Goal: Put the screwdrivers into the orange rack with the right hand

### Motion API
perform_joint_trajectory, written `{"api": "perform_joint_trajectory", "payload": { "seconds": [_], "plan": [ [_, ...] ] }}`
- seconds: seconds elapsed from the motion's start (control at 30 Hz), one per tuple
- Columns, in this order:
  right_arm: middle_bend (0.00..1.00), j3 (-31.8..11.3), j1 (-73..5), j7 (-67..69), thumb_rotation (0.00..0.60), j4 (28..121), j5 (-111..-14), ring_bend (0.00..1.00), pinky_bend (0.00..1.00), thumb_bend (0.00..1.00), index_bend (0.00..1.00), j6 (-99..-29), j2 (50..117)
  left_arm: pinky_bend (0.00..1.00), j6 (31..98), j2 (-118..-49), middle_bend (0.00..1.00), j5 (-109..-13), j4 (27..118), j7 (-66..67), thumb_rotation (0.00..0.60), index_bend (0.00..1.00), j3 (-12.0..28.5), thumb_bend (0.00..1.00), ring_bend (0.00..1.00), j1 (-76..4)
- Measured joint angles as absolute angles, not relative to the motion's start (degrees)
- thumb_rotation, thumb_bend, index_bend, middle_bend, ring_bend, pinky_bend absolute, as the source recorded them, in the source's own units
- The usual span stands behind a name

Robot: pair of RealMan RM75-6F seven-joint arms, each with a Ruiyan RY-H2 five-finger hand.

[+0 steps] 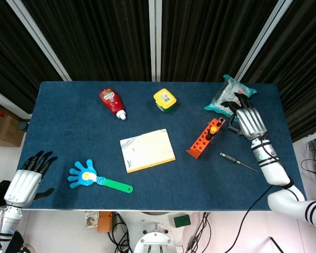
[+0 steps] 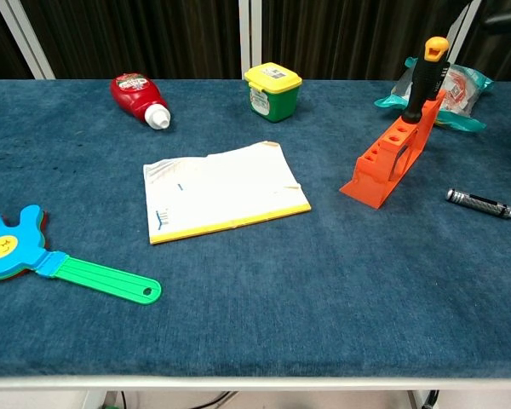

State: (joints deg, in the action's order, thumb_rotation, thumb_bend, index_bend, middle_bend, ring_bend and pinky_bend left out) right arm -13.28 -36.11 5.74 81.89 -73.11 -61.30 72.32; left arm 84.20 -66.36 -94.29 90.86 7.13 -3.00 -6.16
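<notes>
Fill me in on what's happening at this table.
A two-armed robot is loading screwdrivers into the orange rack. One black-handled screwdriver with an orange cap already stands upright in the rack's far end. The right hand is beside the rack, open and holding nothing. A second, slim screwdriver lies flat on the blue table to the right of the rack, not yet picked up. The left hand rests idle at the near left corner.

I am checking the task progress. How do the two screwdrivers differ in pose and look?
The black-and-orange screwdriver stands upright in the far end of the orange rack; the slim dark screwdriver lies flat on the blue table, to the right of the rack. The first has a thick handle with an orange cap, the second a thin, dark one. Neither is held.
</notes>
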Motion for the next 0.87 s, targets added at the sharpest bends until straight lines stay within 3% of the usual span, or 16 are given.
{"api": "perform_joint_trajectory", "payload": {
  "seconds": [0.13, 0.2, 0.27, 0.3, 0.4, 0.5, 0.73, 0.87],
  "plan": [
    [0.17, -12.4, -31.9, 7.7, 0.356, 84.0, -75.7, 0.00, 0.00, 0.98, 0.19, -67.5, 69.0, 0.18, 84.6, -66.3, 0.08, -94.5, 90.9, 6.9, 0.600, 0.16, -3.0, 0.06, 0.03, -6.0],
    [0.11, -11.5, -28.8, 8.0, 0.356, 84.7, -77.5, 0.00, 0.00, 0.95, 0.13, -72.1, 67.4, 0.18, 84.8, -66.3, 0.08, -94.6, 90.9, 7.1, 0.600, 0.16, -3.0, 0.06, 0.03, -6.0],
    [0.03, -10.0, -25.0, 7.8, 0.362, 85.1, -79.2, 0.00, 0.00, 0.79, 0.03, -77.2, 66.0, 0.18, 84.9, -66.4, 0.08, -94.7, 90.9, 7.3, 0.600, 0.16, -2.9, 0.06, 0.03, -6.0],
    [0.01, -9.1, -23.1, 7.4, 0.366, 85.3, -79.8, 0.00, 0.00, 0.66, 0.01, -79.3, 65.4, 0.18, 84.9, -66.5, 0.08, -94.6, 91.0, 7.3, 0.600, 0.16, -2.9, 0.06, 0.03, -5.9],
    [0.00, -5.6, -16.2, 4.8, 0.372, 85.6, -81.0, 0.00, 0.00, 0.32, 0.00, -85.4, 64.1, 0.18, 85.0, -66.6, 0.08, -94.3, 91.0, 7.7, 0.600, 0.16, -2.7, 0.06, 0.03, -5.9],
    [0.00, -1.9, -9.6, 3.2, 0.372, 84.7, -82.4, 0.00, 0.00, 0.12, 0.00, -90.4, 64.1, 0.18, 85.3, -66.8, 0.08, -94.2, 91.1, 8.0, 0.600, 0.16, -2.5, 0.06, 0.03, -5.7],
    [0.00, 2.8, -0.7, 4.9, 0.374, 78.2, -84.6, 0.00, 0.00, 0.10, 0.00, -95.9, 67.0, 0.18, 86.0, -67.1, 0.08, -94.7, 91.0, 8.6, 0.600, 0.16, -2.6, 0.06, 0.03, -5.4],
    [0.00, 2.5, -0.1, 6.9, 0.374, 76.6, -84.5, 0.00, 0.00, 0.16, 0.00, -95.1, 67.7, 0.18, 86.7, -67.2, 0.08, -95.1, 90.8, 8.4, 0.600, 0.16, -2.7, 0.06, 0.03, -5.2]
  ]
}}
